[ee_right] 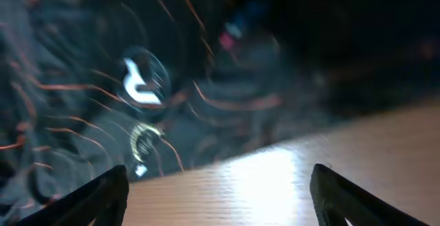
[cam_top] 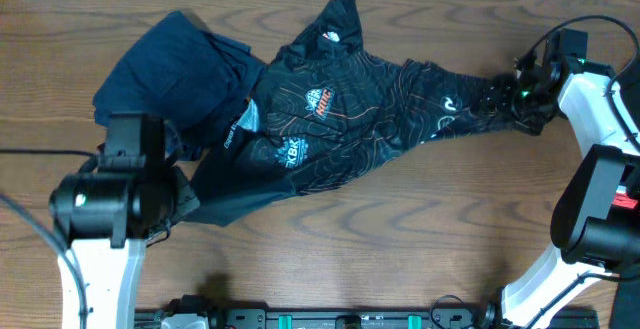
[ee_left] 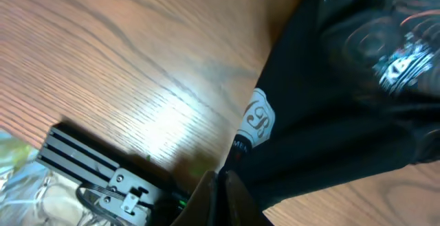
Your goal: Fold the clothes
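Observation:
The black jersey [cam_top: 350,109] with thin orange contour lines and small logos lies crumpled across the wooden table, stretched from left to right. At its upper left is a separate plain dark-blue bunched cloth [cam_top: 170,59]. My left gripper [cam_top: 183,194] is at the jersey's lower left edge. In the left wrist view its fingers [ee_left: 221,198] are shut on the black cloth [ee_left: 344,116] near a white label. My right gripper [cam_top: 505,94] is at the jersey's right end. In the right wrist view its fingers [ee_right: 220,198] are wide open just above bare wood, with the jersey [ee_right: 103,61] lying ahead of them.
The wooden table [cam_top: 400,219] shows bare below and above the jersey. A black equipment rail [cam_top: 350,319] runs along the front edge; part of it shows in the left wrist view [ee_left: 89,157]. The right arm's white links [cam_top: 600,169] stand at the right edge.

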Controlling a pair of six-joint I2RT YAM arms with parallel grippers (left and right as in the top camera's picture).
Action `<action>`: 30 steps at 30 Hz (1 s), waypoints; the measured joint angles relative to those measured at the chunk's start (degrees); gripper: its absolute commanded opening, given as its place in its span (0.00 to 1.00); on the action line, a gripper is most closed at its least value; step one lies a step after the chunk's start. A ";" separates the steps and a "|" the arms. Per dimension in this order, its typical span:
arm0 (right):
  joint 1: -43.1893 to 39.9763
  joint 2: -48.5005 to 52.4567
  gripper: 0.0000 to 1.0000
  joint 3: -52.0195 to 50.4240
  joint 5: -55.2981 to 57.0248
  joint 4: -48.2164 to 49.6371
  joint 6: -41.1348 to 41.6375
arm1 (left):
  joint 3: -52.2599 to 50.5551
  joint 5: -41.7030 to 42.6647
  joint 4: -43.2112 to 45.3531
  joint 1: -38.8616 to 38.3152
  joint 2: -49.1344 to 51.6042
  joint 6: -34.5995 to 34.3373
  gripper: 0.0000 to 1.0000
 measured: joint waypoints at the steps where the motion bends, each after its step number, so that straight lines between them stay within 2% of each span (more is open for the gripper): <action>1: 0.00 0.00 0.83 0.00 -2.05 0.61 -1.01 | 0.09 -0.33 -0.52 0.00 -0.94 -0.26 0.06; 8: 1.86 0.00 0.79 -0.07 -11.34 6.67 -4.33 | 0.13 -2.14 -5.62 0.07 -3.56 -1.29 0.06; 13: 7.93 0.00 0.80 -0.68 -4.68 8.57 -3.06 | 0.13 -2.34 -5.84 0.09 -3.50 -1.29 0.06; 17: 12.09 0.00 0.75 -2.32 1.66 8.59 -1.53 | 0.13 -2.38 -5.81 0.09 -3.50 -1.27 0.06; 22: 12.76 0.00 0.65 -5.81 5.11 8.59 2.23 | 0.13 -2.43 -5.44 0.09 -3.50 -1.25 0.06; 25: 12.59 0.00 0.65 -8.83 6.05 10.01 5.60 | 0.13 -2.58 -4.92 0.09 -3.50 -1.27 0.06; 30: 12.50 -0.35 0.61 -13.09 3.91 19.02 9.07 | 0.13 -2.78 -4.22 0.09 -3.48 -1.14 0.06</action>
